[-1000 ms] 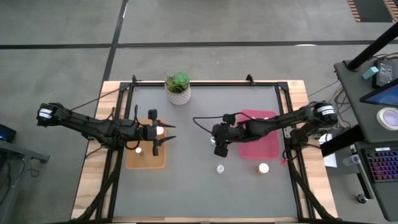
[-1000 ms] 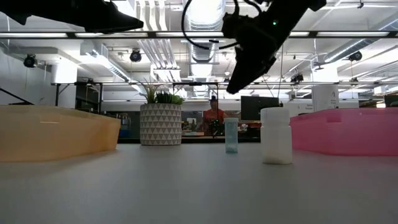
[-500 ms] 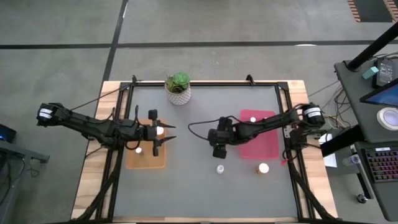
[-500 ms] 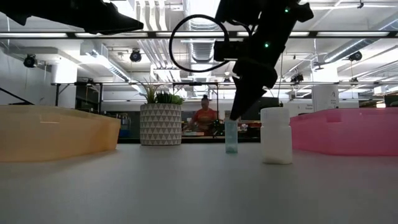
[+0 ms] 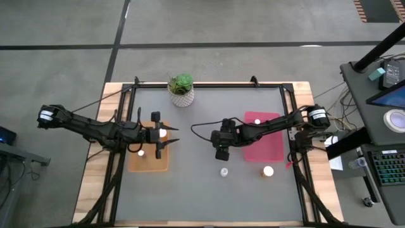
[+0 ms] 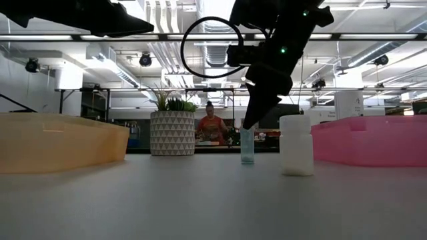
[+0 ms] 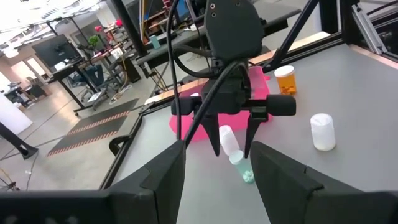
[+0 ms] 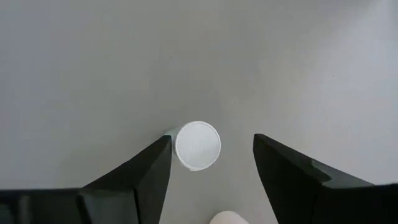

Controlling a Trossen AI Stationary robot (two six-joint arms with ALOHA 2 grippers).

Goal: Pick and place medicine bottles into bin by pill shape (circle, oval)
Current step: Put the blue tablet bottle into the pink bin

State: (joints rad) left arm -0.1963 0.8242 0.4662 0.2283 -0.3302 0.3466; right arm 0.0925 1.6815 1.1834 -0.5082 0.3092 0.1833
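Observation:
A slim whitish bottle (image 6: 247, 147) with a white cap (image 8: 198, 146) and greenish pills stands upright on the grey table. My right gripper (image 6: 248, 123) is open just above it. Its fingers stand on either side of the cap (image 7: 227, 138) and touch nothing. In the high view my right gripper (image 5: 219, 154) hides this bottle. A wider white bottle (image 5: 224, 171) and an orange bottle (image 5: 268, 171) stand nearer the front edge. My left gripper (image 5: 168, 138) is open and empty over the orange bin (image 5: 149, 163).
The pink bin (image 5: 269, 149) lies right of my right gripper, under its arm. A white cap (image 5: 140, 152) shows in the orange bin. A potted plant (image 5: 181, 88) stands at the far edge. A person shows in the room beyond (image 6: 211, 125).
My right gripper has come down and a little toward the table's left and near edge. It now stands low over the slim bottle, which has not moved.

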